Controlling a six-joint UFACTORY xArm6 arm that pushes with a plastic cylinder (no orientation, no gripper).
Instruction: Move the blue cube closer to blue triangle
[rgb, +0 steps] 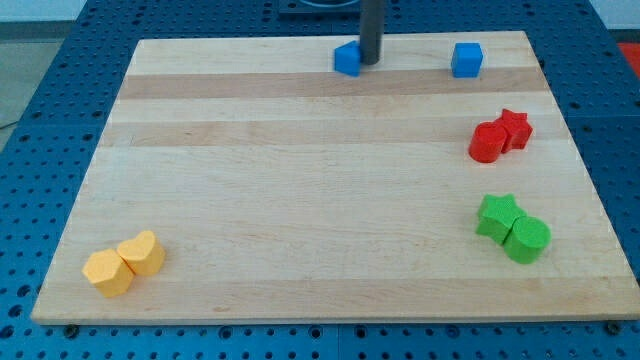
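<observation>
The blue cube (466, 60) sits near the top edge of the wooden board (300, 200), right of centre. The blue triangle (346, 59) lies to its left, also at the top edge, about a fifth of the board's width away. My tip (370, 62) is down on the board right against the triangle's right side, between the two blue blocks and well left of the cube. The rod hides a little of the triangle's right edge.
A red cylinder (487, 144) and a red star (515, 128) touch each other at the right. A green star (497, 216) and a green cylinder (527, 240) sit below them. Two yellow blocks (108, 272) (143, 253) lie at the bottom left.
</observation>
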